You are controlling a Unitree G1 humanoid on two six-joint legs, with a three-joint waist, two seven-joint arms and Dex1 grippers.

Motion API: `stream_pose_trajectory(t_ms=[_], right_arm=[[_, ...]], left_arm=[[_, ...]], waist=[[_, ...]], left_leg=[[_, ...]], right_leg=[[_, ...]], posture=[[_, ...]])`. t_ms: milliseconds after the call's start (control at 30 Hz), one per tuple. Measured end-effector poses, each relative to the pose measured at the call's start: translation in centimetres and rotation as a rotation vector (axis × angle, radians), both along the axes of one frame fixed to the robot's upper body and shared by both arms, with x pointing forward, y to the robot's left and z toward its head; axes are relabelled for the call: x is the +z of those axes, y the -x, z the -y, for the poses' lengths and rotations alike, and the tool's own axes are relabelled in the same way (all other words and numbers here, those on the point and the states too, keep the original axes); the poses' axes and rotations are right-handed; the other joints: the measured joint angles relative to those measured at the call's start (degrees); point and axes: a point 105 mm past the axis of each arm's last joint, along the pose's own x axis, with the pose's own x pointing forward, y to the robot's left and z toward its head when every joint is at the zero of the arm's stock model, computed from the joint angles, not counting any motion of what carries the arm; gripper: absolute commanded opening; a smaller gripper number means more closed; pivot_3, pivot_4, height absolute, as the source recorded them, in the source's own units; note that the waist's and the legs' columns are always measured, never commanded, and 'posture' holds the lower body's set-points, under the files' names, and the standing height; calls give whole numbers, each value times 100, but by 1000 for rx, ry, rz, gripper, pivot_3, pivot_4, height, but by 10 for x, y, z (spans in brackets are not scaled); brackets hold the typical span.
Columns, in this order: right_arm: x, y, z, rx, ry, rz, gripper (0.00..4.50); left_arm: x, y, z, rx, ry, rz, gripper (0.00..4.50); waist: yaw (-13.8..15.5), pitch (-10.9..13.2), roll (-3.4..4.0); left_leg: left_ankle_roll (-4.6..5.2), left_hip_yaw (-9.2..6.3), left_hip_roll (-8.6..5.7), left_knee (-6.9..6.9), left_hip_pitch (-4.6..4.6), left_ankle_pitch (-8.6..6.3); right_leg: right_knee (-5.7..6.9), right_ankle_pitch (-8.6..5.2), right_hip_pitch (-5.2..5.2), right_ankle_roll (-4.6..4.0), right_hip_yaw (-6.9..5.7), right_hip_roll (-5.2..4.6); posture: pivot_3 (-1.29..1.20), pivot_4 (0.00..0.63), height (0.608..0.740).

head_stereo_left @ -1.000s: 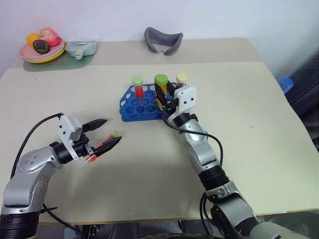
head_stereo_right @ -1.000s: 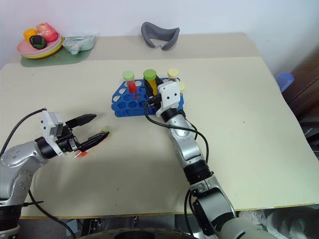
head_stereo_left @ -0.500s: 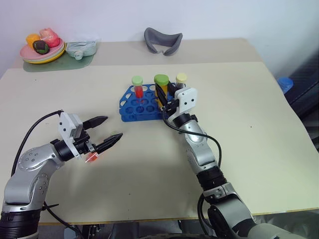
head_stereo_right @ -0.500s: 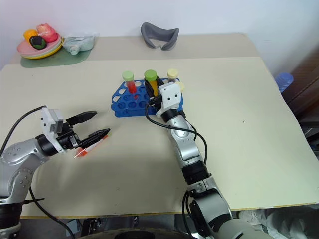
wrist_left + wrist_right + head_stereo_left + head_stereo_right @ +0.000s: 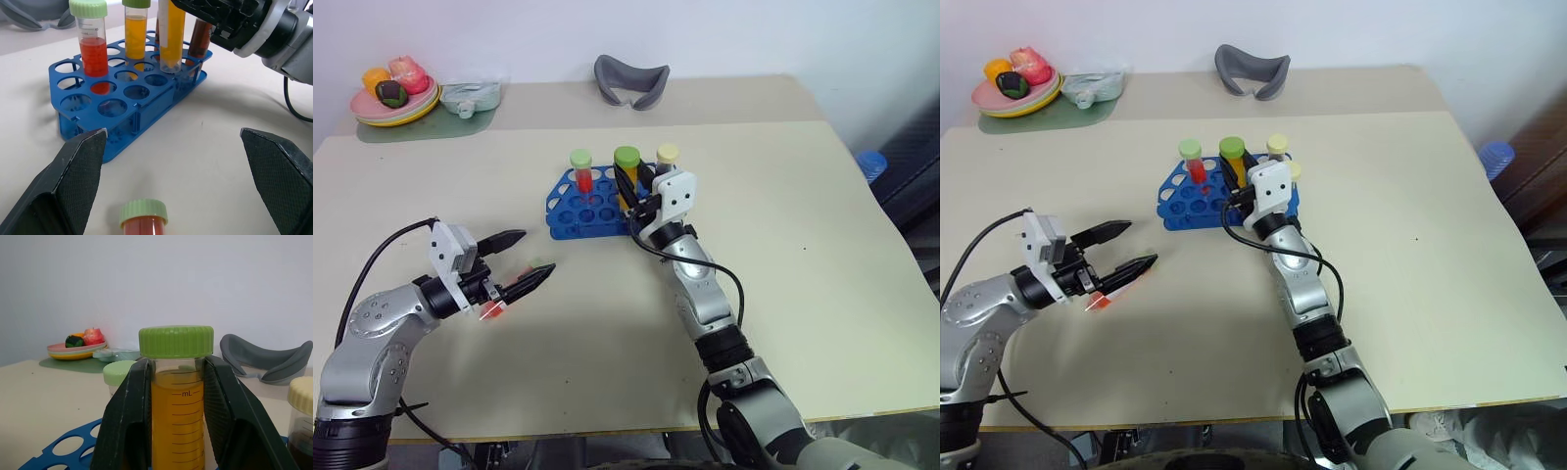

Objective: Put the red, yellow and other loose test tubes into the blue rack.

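a blue rack (image 5: 592,203) stands near the middle of a beige table (image 5: 822,245), holding a red-filled tube with a pale green cap (image 5: 582,172), upright in a rear hole, and a dark-filled tube with a cream cap (image 5: 667,159) at the far right end. between them the right gripper (image 5: 173,396) is clamped on a yellow tube with a green cap (image 5: 177,396) — its two black fingers (image 5: 128,421) press the tube's sides just under the cap, and the tube stands upright over the rack's holes; whether its tip is seated cannot be told. most of the rack's front holes are empty.

at the table's far left corner a stack of pastel plates (image 5: 395,103) carries toy food, on a green mat (image 5: 431,125) beside a pale lidded dish (image 5: 473,95). a grey curved object (image 5: 631,80) lies at the far edge, against a white wall.

nearer the robot, the left gripper (image 5: 519,262) hovers level over the table with its fingers spread wide, holding nothing. a loose red tube with a green cap (image 5: 144,220) lies flat on the table between those fingers — cap toward the rack, well apart from it.
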Motion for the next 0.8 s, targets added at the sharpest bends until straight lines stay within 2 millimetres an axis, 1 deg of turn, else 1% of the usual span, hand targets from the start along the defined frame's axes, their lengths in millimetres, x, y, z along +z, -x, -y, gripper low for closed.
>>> stream_pose_trajectory(t_ms=[67, 200, 400, 467, 567, 600, 633, 700, 800], right_arm=[[-1, 2, 0, 4, -3, -2, 819], [-14, 1, 0, 3, 5, -51, 819], [-15, 1, -1, 1, 10, -54, 819], [-15, 1, -1, 4, 10, -54, 1877], [-14, 1, -1, 8, 10, -52, 3249], [-13, 1, 0, 6, 8, -49, 3807], [-11, 1, 1, 2, 5, -43, 4246], [-3, 2, 2, -1, -1, -14, 4246], [20, 7, 4, 8, 4, 60, 4246]], left_arm=[[0, 0, 0, -3, 0, 0, 4500], [0, 1, 0, -7, 0, -1, 4500], [0, 1, 0, -9, 0, -1, 4500], [-3, 2, -1, -13, 0, -6, 4500], [-11, 5, -6, -7, 4, -30, 4500], [-12, 6, -8, -6, 5, -30, 4500], [-11, 6, -9, -2, 5, -25, 4500], [-9, 6, -11, 2, 3, -12, 4500], [-9, 5, -12, 9, -1, -11, 4500]], waist=[[-1, 0, 0], [-3, 0, 0], [-3, 0, 0], [-13, 0, 0], [-28, 0, 0], [-26, 0, 0], [-26, 0, 0], [-27, 0, 1], [-22, 0, 1]], left_leg=[[0, 0, 0, 0, 1, 0], [0, 0, 0, 0, 0, 0], [-1, 0, 0, 0, 1, 0], [-1, 0, 0, -1, 1, 0], [-1, 0, 0, -1, 1, 1], [-2, 0, 0, 0, 1, 1], [-2, 0, 0, 1, 1, 1], [-2, 0, 0, 1, 1, 1], [-2, 0, 0, 1, 1, 1]], right_leg=[[1, 0, 0, 0, 0, 0], [0, 0, 0, 0, 0, 0], [1, 0, 0, 0, 0, 0], [1, 0, 0, 0, 0, 0], [2, 0, 0, 0, 0, 1], [3, 0, 0, 0, 0, 1], [3, 0, 0, 0, 0, 0], [4, 0, 0, 0, 0, 0], [5, 0, -1, 0, 0, 0]], posture=[[0, 150, 740], [0, 150, 740], [0, 150, 740], [0, 150, 740], [0, 150, 740], [0, 150, 740], [0, 150, 740], [0, 150, 740], [0, 150, 740]])
